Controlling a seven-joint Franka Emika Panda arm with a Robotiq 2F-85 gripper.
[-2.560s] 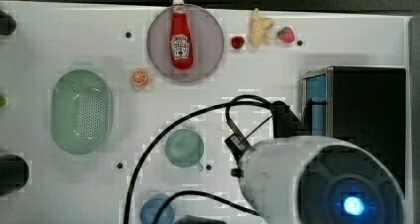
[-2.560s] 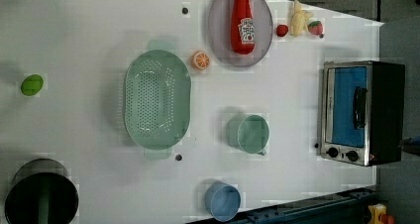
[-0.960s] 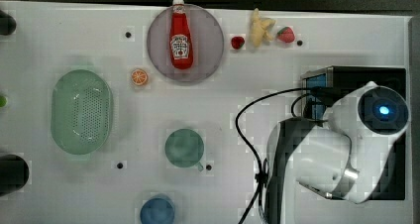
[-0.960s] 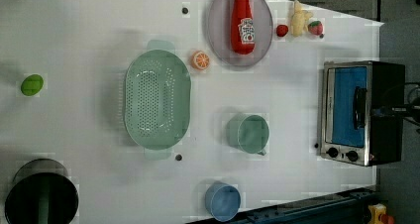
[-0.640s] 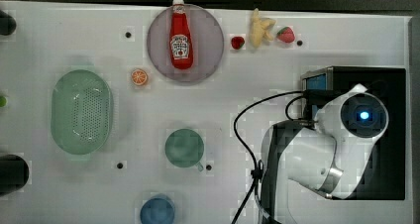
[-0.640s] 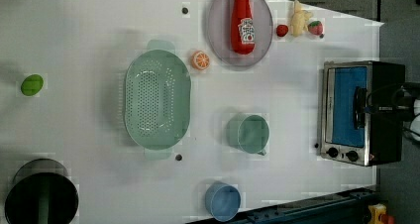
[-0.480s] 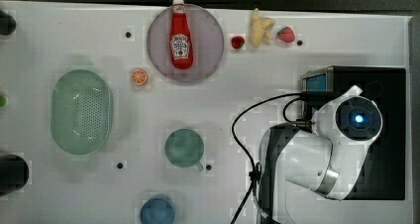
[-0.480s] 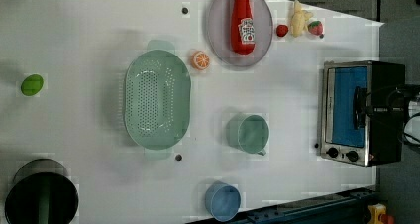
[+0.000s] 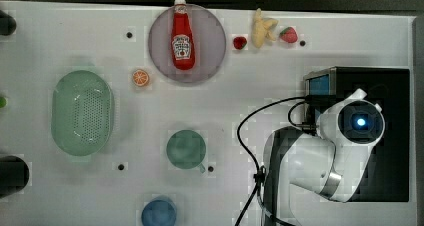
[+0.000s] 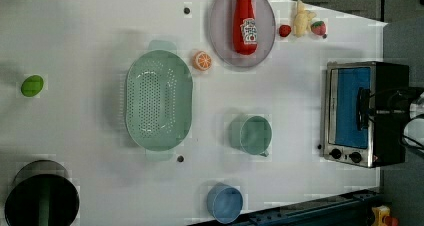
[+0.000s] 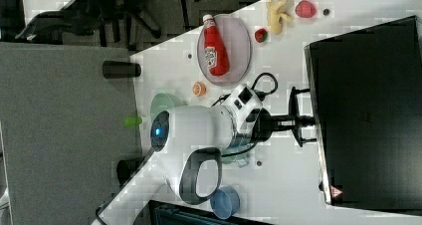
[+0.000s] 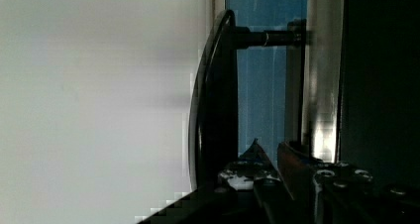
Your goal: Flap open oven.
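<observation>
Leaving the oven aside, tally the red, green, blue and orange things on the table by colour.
Red: 3, ketchup bottle, two small red fruits
Green: 3, colander, green cup, small green piece
Blue: 1, blue cup
Orange: 1, orange slice
Total: 8

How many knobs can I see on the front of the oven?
2. Both knobs sit on the oven panel beside the blue glass door, in the left view: one nearer the table, the other next to it.
</observation>
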